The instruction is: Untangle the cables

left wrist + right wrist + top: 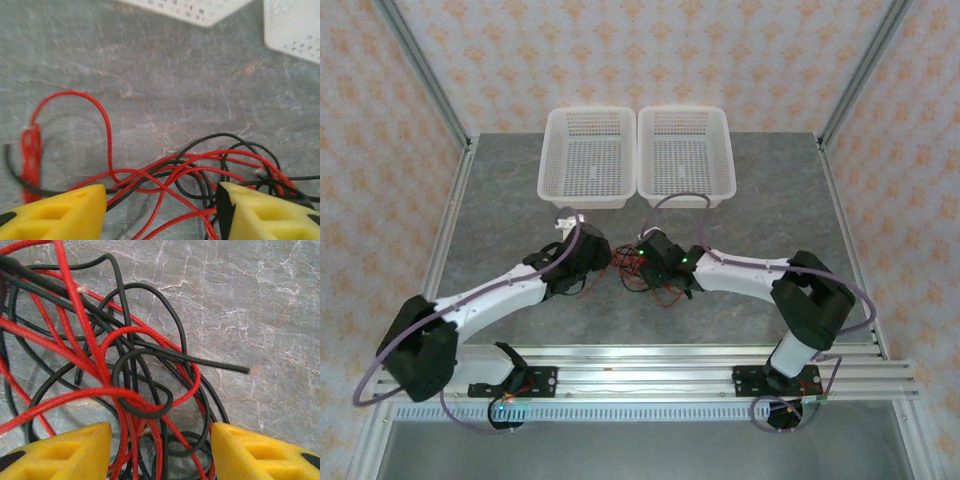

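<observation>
Bright, even light falls on the grey marbled table top (490,210), shadows soft. The left wrist view is blurred.

a lab test cell: aluminium frame posts (423,70), patterned wall panels (620,50), arms (500,295) bolted to a rail (650,378).

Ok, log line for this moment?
left gripper: open, over cables | right gripper: open, over cables | cables: tangled on table

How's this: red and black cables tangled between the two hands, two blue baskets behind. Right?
No: the baskets are white, not blue, per the top external view. The cables are red and black, tangled between the left hand and right hand.
</observation>
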`<action>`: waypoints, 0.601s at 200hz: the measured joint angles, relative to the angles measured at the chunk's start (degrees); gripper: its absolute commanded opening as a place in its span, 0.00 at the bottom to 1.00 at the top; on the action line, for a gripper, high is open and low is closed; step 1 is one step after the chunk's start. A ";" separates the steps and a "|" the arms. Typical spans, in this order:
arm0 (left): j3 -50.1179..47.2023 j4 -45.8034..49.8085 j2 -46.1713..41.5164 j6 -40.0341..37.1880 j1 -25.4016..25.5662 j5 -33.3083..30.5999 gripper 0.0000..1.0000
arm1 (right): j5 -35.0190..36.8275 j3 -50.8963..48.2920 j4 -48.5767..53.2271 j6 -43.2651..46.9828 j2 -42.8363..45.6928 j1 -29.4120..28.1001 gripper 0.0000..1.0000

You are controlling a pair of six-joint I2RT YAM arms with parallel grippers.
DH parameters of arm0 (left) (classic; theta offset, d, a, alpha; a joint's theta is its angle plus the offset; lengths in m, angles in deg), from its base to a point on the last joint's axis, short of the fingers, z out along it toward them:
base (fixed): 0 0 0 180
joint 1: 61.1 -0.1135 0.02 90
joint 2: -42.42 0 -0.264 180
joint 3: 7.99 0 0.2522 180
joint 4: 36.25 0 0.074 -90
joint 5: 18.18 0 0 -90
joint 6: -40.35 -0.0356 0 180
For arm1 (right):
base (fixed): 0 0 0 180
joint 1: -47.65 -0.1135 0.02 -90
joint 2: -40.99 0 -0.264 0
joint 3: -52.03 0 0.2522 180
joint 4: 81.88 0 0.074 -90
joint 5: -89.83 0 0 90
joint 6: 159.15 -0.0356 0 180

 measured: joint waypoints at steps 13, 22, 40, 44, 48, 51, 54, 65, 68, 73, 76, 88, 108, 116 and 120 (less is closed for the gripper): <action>-0.74 -2.27 3.17 0.42 0.00 0.13 0.57 | 0.61 0.04 -1.25 0.39 -1.18 0.00 0.51; -0.98 -3.56 5.57 0.61 0.00 0.00 0.56 | 1.05 0.04 -2.05 0.59 -1.86 0.00 0.46; -1.51 -5.60 9.92 1.01 0.00 -0.68 0.55 | 1.86 0.04 -3.78 0.52 -2.89 0.00 0.29; -1.70 -6.03 10.78 1.09 -0.02 -0.83 0.55 | 2.10 0.04 -4.15 0.92 -3.04 0.00 0.24; -1.97 -6.40 11.54 1.09 -0.02 -1.14 0.54 | 2.25 0.02 -4.59 0.68 -3.21 0.00 0.20; -2.19 -6.78 12.15 1.14 -0.02 -1.33 0.54 | 2.43 0.00 -4.85 0.61 -3.28 0.00 0.17; -2.43 -7.10 12.70 1.14 -0.04 -1.51 0.54 | 2.54 -0.04 -5.16 0.35 -3.34 0.00 0.12; -3.23 -8.48 13.92 1.33 -0.11 -1.97 0.54 | 3.06 -0.15 -5.90 -0.28 -3.43 0.00 0.04; -3.34 -8.90 14.03 1.31 -0.11 -2.19 0.54 | 3.17 -0.20 -6.12 -0.09 -3.43 0.00 0.03; -3.48 -9.53 14.08 1.33 -0.13 -2.49 0.54 | 3.43 -0.24 -6.29 -0.76 -3.43 0.00 0.01; -3.56 -9.81 14.08 1.33 -0.15 -2.60 0.54 | 3.63 -0.24 -6.47 -0.74 -3.43 0.00 0.00; -4.22 -11.37 14.27 1.31 -0.68 -2.89 0.54 | 4.15 -0.39 -6.93 -2.12 -3.41 0.00 0.00; -5.75 -14.29 14.47 1.29 -2.25 -3.04 0.54 | 4.39 -1.97 -7.85 -4.79 -2.43 0.17 0.00; -6.21 -15.37 14.40 1.31 -2.71 -3.02 0.54 | 4.35 -2.97 -7.91 -6.03 -1.29 0.48 0.00; -6.45 -15.78 14.36 1.29 -2.80 -2.99 0.54 | 4.31 -3.52 -7.93 -6.80 -0.66 0.72 0.00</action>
